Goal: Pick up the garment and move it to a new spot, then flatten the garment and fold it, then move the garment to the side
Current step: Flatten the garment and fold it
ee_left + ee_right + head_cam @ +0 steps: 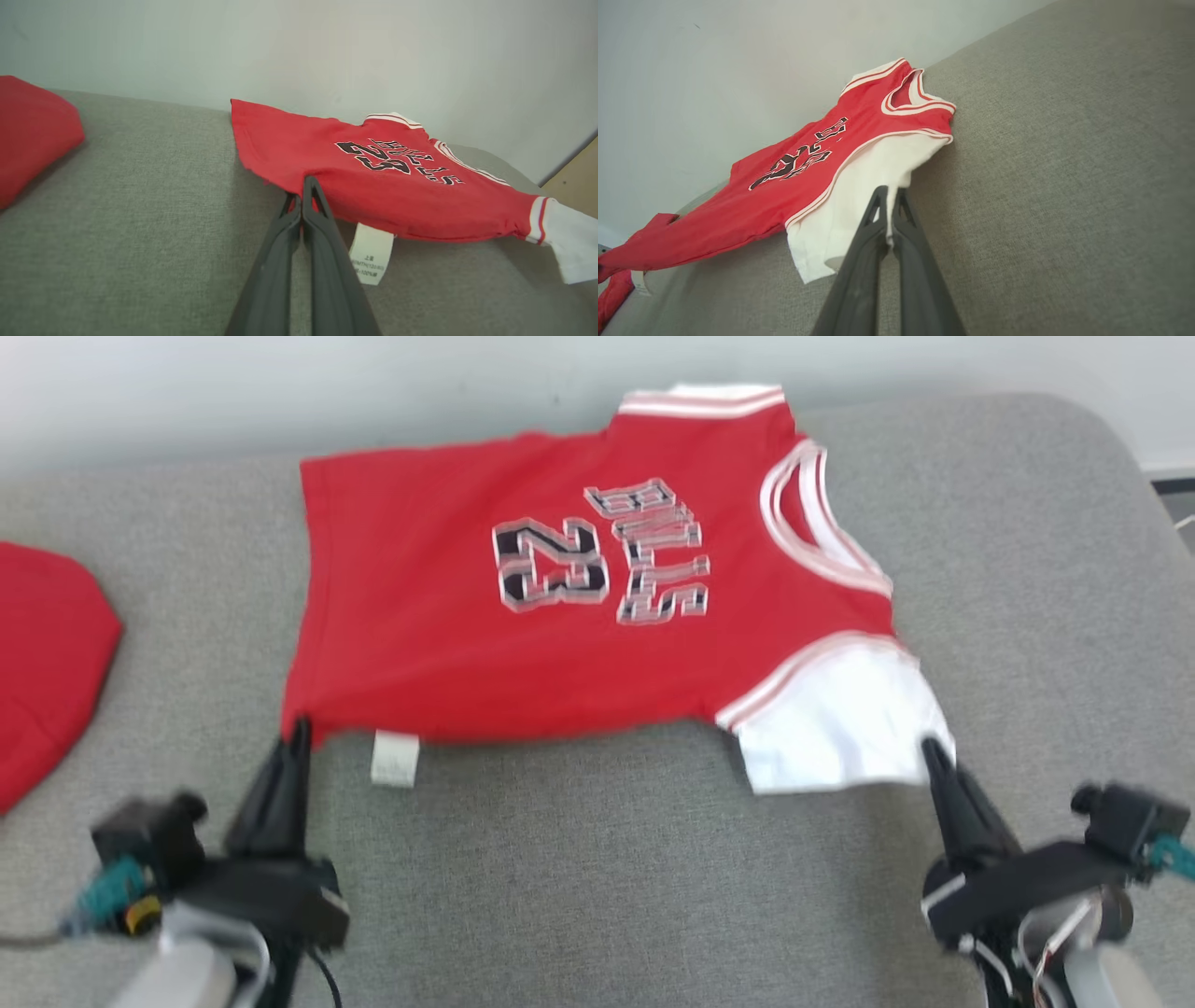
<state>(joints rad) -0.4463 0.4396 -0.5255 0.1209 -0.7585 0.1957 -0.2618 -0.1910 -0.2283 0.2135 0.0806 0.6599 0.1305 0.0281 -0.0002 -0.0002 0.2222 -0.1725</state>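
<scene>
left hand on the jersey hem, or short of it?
Touching. Left wrist view: the left hand is shut on the red jersey at its hem, with red fabric showing between the fingertips.

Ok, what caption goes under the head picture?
Left gripper and right gripper pinch the jersey on the grey cushion.

Soft even daylight; head view slightly blurred.

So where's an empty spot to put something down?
Bare grey cushion lies in front of the jersey, between the left gripper and right gripper; also right of its collar, and between its hem and the red cloth. The far middle is crowded.
</scene>
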